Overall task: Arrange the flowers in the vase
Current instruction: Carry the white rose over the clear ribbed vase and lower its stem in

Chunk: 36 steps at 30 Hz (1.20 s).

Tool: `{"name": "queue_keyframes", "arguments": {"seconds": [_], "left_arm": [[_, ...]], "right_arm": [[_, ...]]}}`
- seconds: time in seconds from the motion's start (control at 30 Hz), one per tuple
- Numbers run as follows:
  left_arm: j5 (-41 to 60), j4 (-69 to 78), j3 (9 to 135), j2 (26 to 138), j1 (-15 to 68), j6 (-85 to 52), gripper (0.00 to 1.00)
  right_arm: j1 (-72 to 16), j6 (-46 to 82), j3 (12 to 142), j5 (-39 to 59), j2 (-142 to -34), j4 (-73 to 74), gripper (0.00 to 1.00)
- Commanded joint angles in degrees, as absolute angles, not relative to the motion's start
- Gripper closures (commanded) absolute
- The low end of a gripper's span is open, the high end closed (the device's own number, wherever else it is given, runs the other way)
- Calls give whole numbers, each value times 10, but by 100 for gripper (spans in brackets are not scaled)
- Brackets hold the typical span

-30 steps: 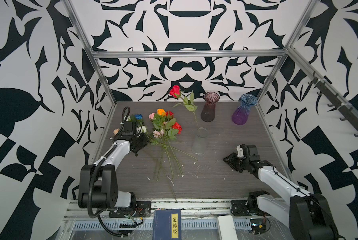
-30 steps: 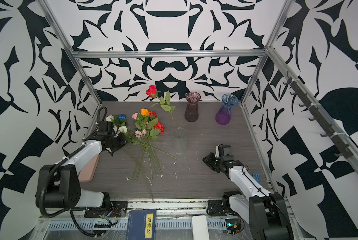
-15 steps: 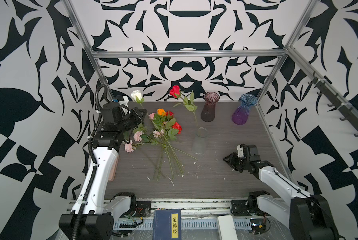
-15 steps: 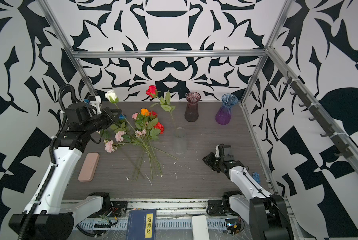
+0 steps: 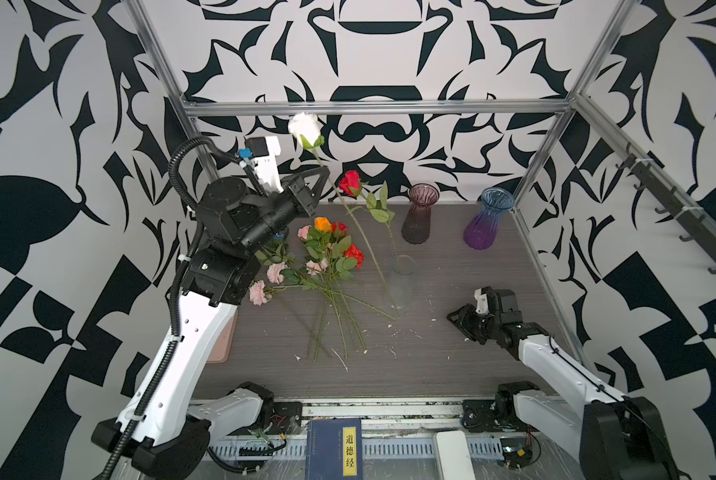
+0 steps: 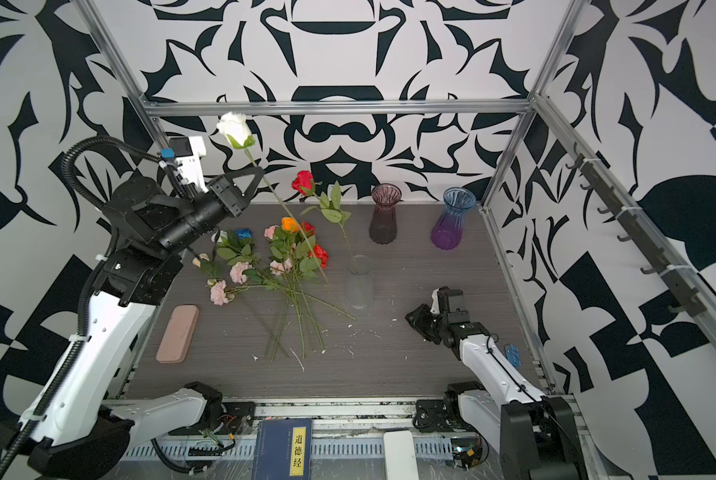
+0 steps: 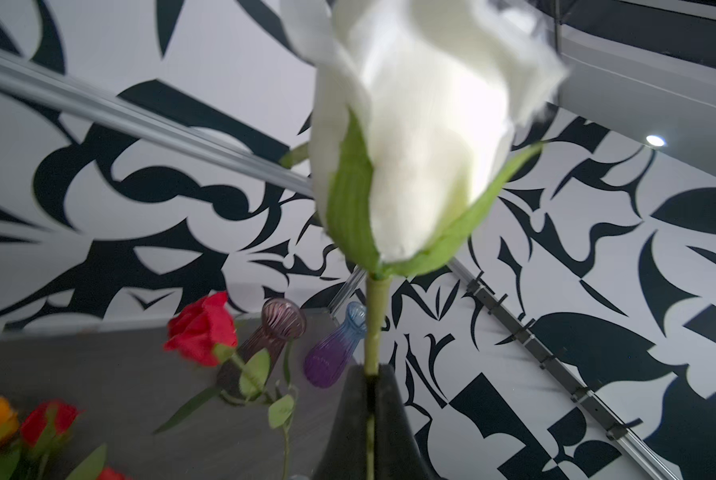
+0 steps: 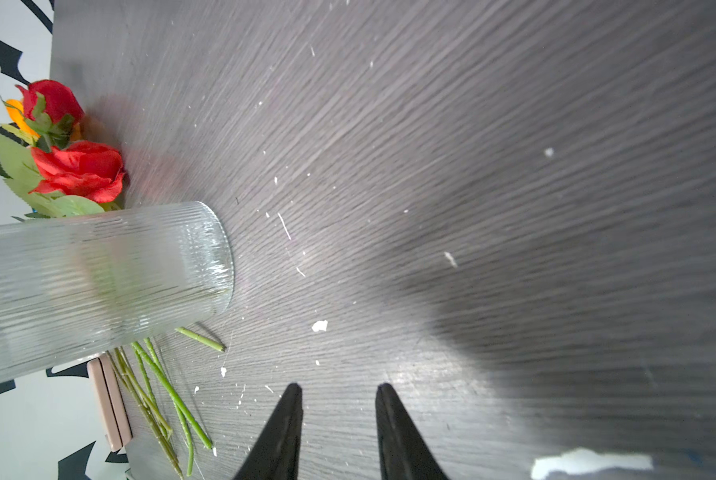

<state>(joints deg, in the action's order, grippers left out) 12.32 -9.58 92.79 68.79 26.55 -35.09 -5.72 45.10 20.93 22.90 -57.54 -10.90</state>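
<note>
White rose (image 5: 305,126), stem clenched in left gripper (image 5: 325,171), is held high at far left, bloom up. Right gripper (image 5: 456,320), jaws slightly parted and empty, sits low over table (image 5: 451,365), near right. Red rose (image 5: 351,182) stands in clear vase (image 5: 400,286) mid-table; remaining flowers (image 5: 327,257) lie just left of it.

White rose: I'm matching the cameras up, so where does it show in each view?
In a top view: white rose upper left of centre, against the back wall, stem in the left gripper.
In a top view: likewise upper left of centre.
Left wrist: blurred bloom fills the upper middle.
Right wrist: not in it.
Shared landmark: blue-purple vase, in all but the right wrist.
</note>
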Motion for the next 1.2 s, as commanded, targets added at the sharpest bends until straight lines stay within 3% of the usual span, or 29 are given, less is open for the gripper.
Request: {"name": "queue_keyframes", "arguments": {"seconds": [0.0, 0.5, 1.17], "left_arm": [[79, -63, 982, 726, 306, -259, 100], [-44, -102, 1165, 910, 462, 29, 100], [-52, -158, 1283, 966, 482, 22, 100]], "right_arm": [[-56, 452, 212, 223, -566, -107, 66], [-56, 452, 211, 223, -558, -107, 66], [-56, 453, 208, 225, -555, -103, 66]]}}
